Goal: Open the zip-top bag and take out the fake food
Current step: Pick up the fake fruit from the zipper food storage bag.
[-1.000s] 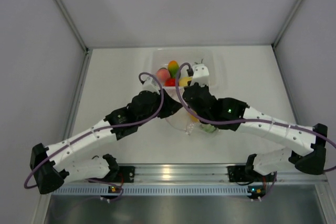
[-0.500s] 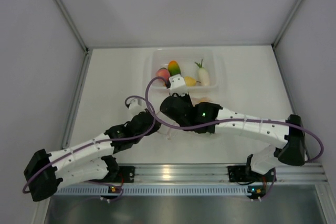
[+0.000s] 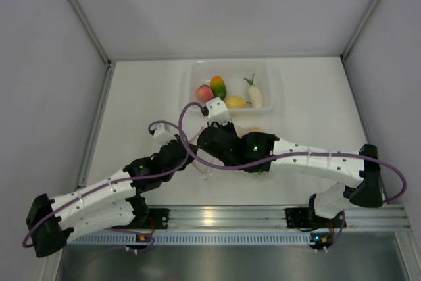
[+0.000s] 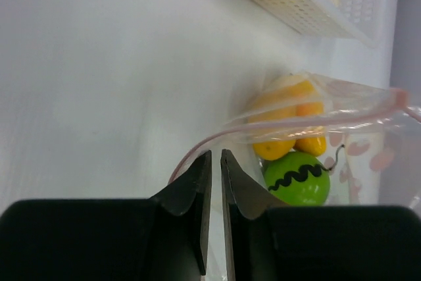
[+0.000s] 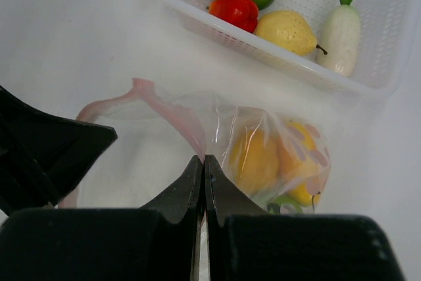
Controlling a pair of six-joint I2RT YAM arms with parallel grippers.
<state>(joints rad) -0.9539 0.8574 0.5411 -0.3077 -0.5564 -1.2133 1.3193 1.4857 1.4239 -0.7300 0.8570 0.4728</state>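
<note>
The zip-top bag (image 5: 263, 129) lies on the table just in front of the basket, its pink zip strip (image 5: 168, 106) curving up in an open loop. My right gripper (image 5: 204, 157) is shut on that strip. My left gripper (image 4: 215, 153) is nearly shut at the open mouth of the bag, with nothing between its fingers. Fake food inside the bag: yellow and orange pieces (image 4: 289, 106) and a green ball with a black wavy line (image 4: 297, 177). In the top view both wrists meet over the bag and hide most of it.
A white perforated basket (image 3: 275, 90) stands at the back centre of the table. It holds a pink peach (image 3: 204, 92), an orange-green mango (image 3: 218, 87), a yellow pear (image 3: 235, 102), a white radish (image 3: 255, 93) and a red piece (image 5: 235, 10). Grey walls close in both sides.
Both arms have drawn back from over the basket toward the near side. The left gripper's jaws have narrowed. The right gripper stayed shut.
</note>
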